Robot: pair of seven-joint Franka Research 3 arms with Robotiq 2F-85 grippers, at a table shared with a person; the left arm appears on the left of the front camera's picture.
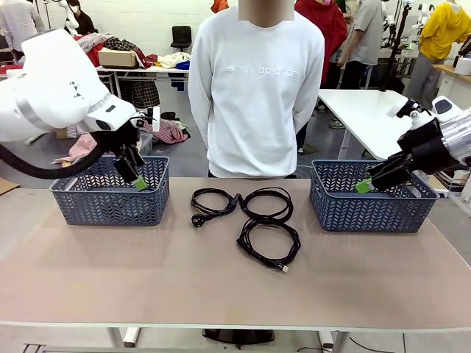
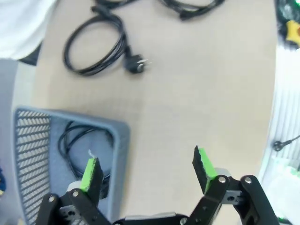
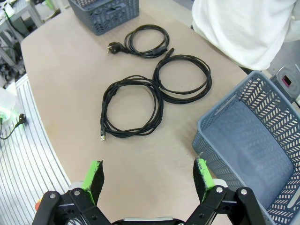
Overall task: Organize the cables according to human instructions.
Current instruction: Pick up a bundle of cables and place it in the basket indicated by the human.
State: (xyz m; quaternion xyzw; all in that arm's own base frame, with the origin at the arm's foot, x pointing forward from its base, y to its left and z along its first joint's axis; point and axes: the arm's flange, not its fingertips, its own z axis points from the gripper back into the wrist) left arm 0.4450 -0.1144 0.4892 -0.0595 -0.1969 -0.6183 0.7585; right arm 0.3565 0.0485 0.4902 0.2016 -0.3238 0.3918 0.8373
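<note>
Three black cables lie flat on the tabletop [image 1: 147,287] in a little bunch, and everything else sits around that bunch. The cable with the round plug [image 3: 112,47] is the left part of the bunch. The middle cable [image 3: 180,57] touches it, and the near cable [image 3: 104,108] lies on the robot's side of the bunch, touching the middle one. Each is a round coil, so none has a real long way. The round plug sticks out, toward the left basket [image 1: 110,206]. That basket stands to the left of the bunch and has a fourth cable [image 2: 61,143] inside it. The right basket [image 1: 353,217] stands to the right of the bunch and has nothing in it. The left end effector [image 1: 138,179] hangs over the left basket's edge on the bunch side, with its fingers spread wide and holding nothing. The right end effector [image 1: 366,184] hangs over the right basket, and its fingers are spread wide and empty too. Both point down and lean in toward the bunch. I think the left arm is closer to the plug cable, and the right arm is closer to the other two. The person [image 1: 254,95] stands behind the bunch with arms tucked back, so which cable goes next is not clear yet.
</note>
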